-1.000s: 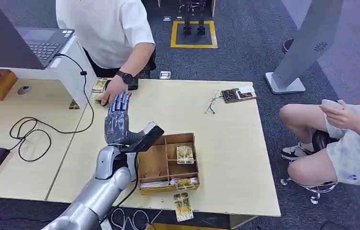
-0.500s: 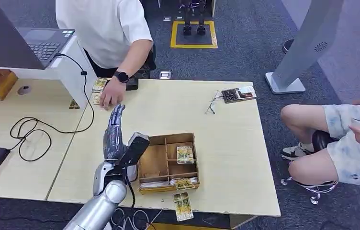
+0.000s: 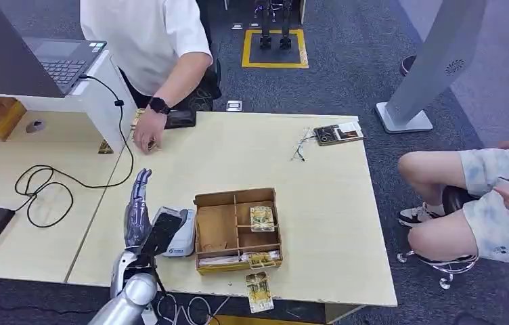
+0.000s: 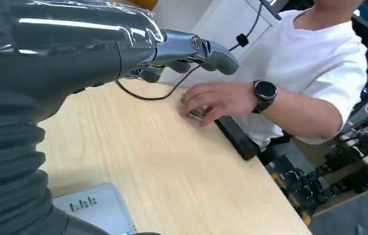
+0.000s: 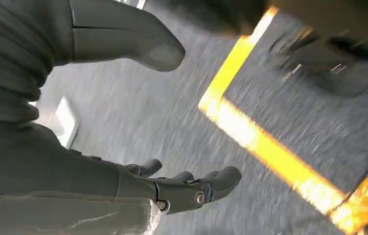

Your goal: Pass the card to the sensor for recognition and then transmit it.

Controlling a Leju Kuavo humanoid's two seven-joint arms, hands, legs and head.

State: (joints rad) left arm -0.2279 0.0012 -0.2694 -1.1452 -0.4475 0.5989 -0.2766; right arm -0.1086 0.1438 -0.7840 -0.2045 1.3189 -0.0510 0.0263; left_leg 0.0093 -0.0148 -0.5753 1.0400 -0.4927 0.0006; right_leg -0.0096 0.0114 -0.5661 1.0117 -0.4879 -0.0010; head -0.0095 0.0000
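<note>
**Left hand empty above the table, cards with the person**

Your left hand (image 3: pixel 138 206) has its fingers (image 4: pixel 206 49) stretched out straight and apart, holding nothing; it hangs over the table (image 3: pixel 319 203) at about 7 o'clock of the tabletop. Your right hand (image 5: pixel 172 188) hangs over grey carpet crossed by a yellow floor line (image 5: pixel 250 132), its fingers loosely extended and apart, with nothing in them.

Just beside your left wrist, at 3 o'clock of it, sits the white sensor (image 3: pixel 183 238), a pale box with blue lettering on its near face. Touching or nearly touching the sensor's 3 o'clock side stands a wooden compartment box (image 3: pixel 237 230). One patterned card (image 3: pixel 261 218) lies in its right-hand middle compartment, and another card (image 3: pixel 260 258) rests on the front edge. A third card (image 3: pixel 259 292) lies on the table at 6 o'clock of the box, near the table's front edge.

At 12 o'clock of your left hand, well apart from it, the person's hand (image 3: pixel 145 131) with a black wristwatch presses on a small stack of cards (image 3: pixel 138 130) at the far left edge of the table. A dark flat device (image 3: pixel 179 119) lies just beside that wrist. A black cable (image 3: pixel 49 186) loops over the neighbouring desk at 9 o'clock. A seated person (image 3: pixel 482 203) is at 3 o'clock, off the table.
</note>
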